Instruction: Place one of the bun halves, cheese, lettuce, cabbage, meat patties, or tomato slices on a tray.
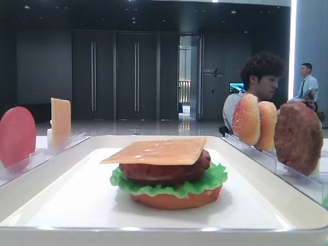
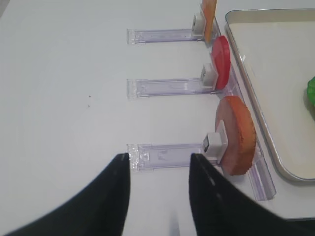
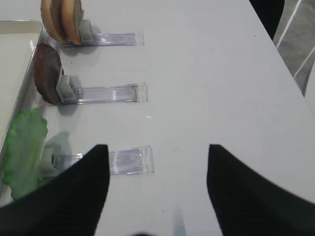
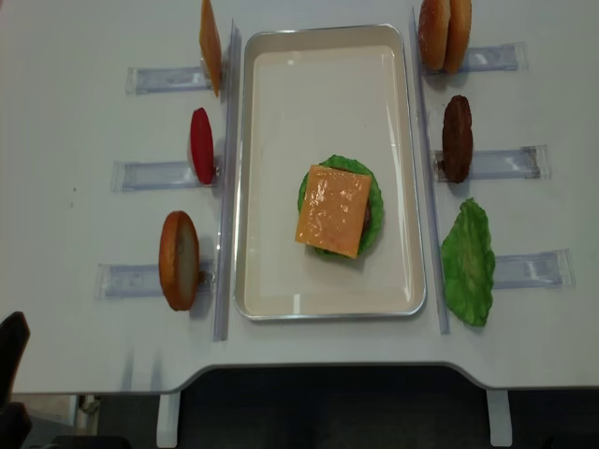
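Note:
On the white tray (image 4: pixel 318 112) stands a stack: bun base, lettuce, patty, with a cheese slice (image 4: pixel 334 210) on top. Left of the tray, holders carry another cheese slice (image 4: pixel 210 45), a tomato slice (image 4: pixel 201 145) and a bun half (image 4: pixel 178 259). On the right stand two bun halves (image 4: pixel 444 35), a meat patty (image 4: pixel 457 137) and a lettuce leaf (image 4: pixel 468 262). My left gripper (image 2: pixel 160 157) hovers open and empty over the table, just short of the bun half (image 2: pixel 238 135). The right gripper (image 3: pixel 157 147) is partly open and empty, right of the lettuce (image 3: pixel 24 150).
Clear slotted holders (image 4: pixel 154 173) lie on the white table on both sides of the tray. The table's front edge (image 4: pixel 318 369) runs close below the tray. A seated person (image 1: pixel 261 82) and a standing man are in the background.

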`<action>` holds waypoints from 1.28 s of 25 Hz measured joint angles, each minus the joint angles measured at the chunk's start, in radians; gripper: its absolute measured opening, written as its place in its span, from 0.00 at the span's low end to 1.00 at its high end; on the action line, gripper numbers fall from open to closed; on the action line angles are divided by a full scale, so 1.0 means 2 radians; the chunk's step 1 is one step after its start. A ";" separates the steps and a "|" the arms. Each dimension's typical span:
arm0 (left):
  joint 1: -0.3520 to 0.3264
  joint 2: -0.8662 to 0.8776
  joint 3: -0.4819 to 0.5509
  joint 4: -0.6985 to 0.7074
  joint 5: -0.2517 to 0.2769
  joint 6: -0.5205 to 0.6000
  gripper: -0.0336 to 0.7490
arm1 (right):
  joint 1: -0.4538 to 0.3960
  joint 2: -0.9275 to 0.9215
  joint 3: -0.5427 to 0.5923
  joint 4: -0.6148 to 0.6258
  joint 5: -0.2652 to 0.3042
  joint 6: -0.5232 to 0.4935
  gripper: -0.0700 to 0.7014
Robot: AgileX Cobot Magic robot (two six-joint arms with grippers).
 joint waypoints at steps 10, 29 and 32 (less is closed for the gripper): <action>0.000 0.000 0.000 0.000 0.000 0.000 0.43 | 0.000 0.000 0.000 0.000 0.000 0.000 0.63; 0.000 0.000 0.000 0.000 0.000 0.000 0.42 | 0.000 0.000 0.000 0.000 0.000 0.000 0.63; 0.000 0.000 0.000 0.000 0.000 0.000 0.42 | 0.000 0.000 0.000 0.000 0.000 0.000 0.63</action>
